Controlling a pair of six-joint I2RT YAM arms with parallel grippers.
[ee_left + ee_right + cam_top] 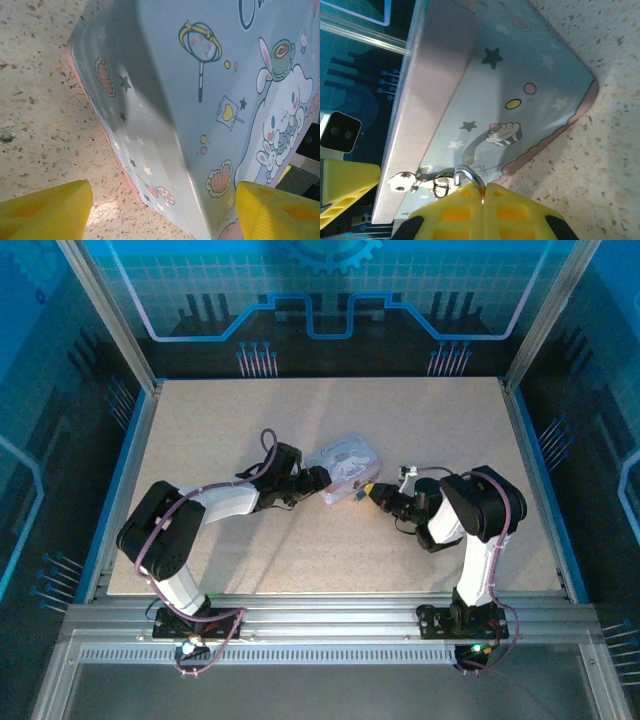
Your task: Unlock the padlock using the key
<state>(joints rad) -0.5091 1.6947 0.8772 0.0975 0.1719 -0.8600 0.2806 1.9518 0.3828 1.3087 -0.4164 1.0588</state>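
The padlock's silvery shackle (469, 176) curves up out of the seam between my right gripper's yellow fingers (520, 215), and its free end sits by the wire loop (440, 186) of the hasp on the pale blue cartoon tin (520, 75). The padlock's body is outside the pads. My right gripper (483, 200) is shut on the padlock, at the tin's near right side (372, 492). The left gripper (165, 215) is open, with one corner of the tin (200, 100) between its fingers (45, 210); it sits at the tin's left end (318, 478). The key is hidden.
The tin (348, 462) lies mid-table on the speckled beige board (250, 420). Metal rails (320, 620) run along the near edge and blue panels wall the sides. A yellow finger of the left gripper (345, 192) shows beyond the tin in the right wrist view.
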